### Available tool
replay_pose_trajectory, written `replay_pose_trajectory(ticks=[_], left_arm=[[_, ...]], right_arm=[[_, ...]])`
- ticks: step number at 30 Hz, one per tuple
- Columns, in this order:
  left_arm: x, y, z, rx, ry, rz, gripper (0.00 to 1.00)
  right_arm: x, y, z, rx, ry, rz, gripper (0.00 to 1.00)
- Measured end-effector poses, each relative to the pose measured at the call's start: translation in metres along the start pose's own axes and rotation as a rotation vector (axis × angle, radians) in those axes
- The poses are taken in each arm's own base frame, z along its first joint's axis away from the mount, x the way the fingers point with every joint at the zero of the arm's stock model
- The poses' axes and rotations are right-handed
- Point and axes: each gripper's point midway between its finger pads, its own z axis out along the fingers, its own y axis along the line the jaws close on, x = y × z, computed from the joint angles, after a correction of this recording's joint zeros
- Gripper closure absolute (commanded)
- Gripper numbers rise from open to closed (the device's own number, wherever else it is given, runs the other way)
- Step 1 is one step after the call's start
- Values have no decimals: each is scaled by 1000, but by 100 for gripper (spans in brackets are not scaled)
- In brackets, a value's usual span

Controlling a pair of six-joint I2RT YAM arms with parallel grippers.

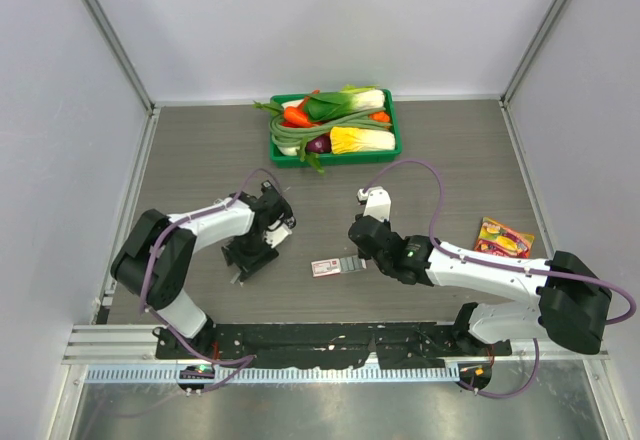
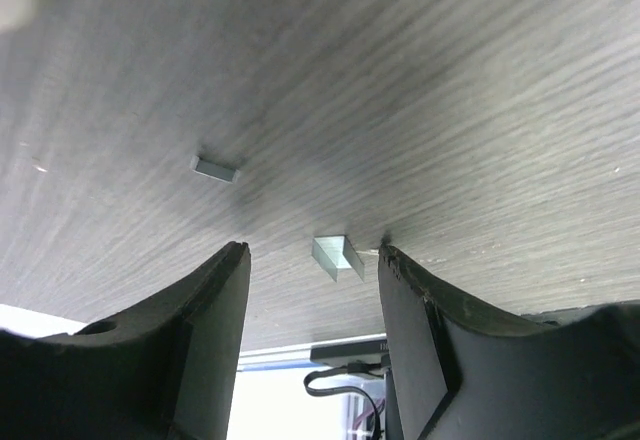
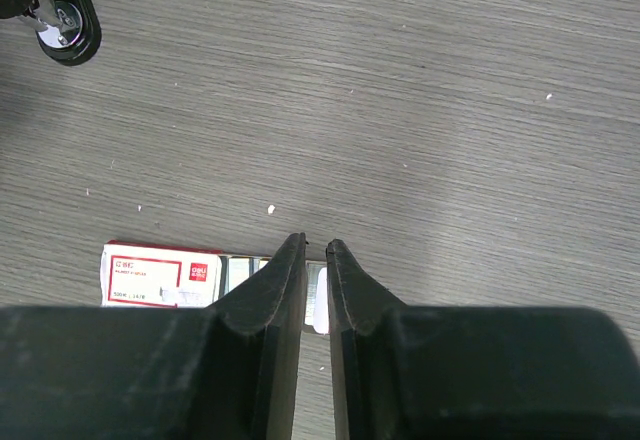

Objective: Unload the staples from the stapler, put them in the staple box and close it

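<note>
While the left tool [image 2: 312,252] stands open, staples [image 2: 338,257] lie between its jaws.

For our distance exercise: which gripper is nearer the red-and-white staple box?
Right. The right gripper sits just beside the staple box; the left gripper is farther away, over loose staples.

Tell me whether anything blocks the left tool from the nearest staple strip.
Nothing visible does. The staple strip lies on the table in the gap of the open left tool; a second strip lies farther off, apart from it.
</note>
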Motion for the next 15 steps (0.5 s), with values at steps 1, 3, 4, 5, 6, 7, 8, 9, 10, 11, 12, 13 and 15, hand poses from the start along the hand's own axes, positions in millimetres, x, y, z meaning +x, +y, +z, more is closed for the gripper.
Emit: replay_pose_trajectory(ticks=[1, 3, 4, 5, 6, 7, 8, 9, 10, 11, 12, 13, 15], left_arm=[[-3, 1, -1, -5, -10, -4, 43], [-15, 5, -6, -14, -47, -17, 42], [-21, 7, -9, -15, -67, -23, 42], [-28, 8, -14, -9, -94, -37, 41], [-36, 9, -18, -9, -124, -50, 41], [-41, 11, -22, -11, -151, -60, 41], [-45, 13, -25, -15, -174, -68, 41], [-46, 14, -27, -18, -186, -72, 41], [-46, 15, -29, -17, -194, -77, 41], [-45, 16, -29, -17, -197, -81, 41], [-45, 16, -29, -12, -198, -87, 41], [-44, 17, -29, -9, -197, -92, 41], [-43, 19, -28, -9, -195, -95, 41]], right_arm=[[0, 0, 0, 0, 0, 0, 80], [0, 0, 0, 0, 0, -1, 80], [0, 0, 0, 0, 0, -1, 80], [0, 0, 0, 0, 0, 0, 80], [0, 0, 0, 0, 0, 0, 80], [0, 0, 0, 0, -1, 0, 80], [-1, 0, -1, -1, -2, 0, 80], [-1, 0, -1, -2, -4, 1, 80], [-2, 0, -2, -3, -6, 1, 80], [-3, 0, -2, -5, -8, 3, 80], [-4, 0, -3, -6, -10, 4, 80], [-4, 0, -4, -7, -13, 6, 80], [-6, 0, -5, -9, -16, 8, 80]])
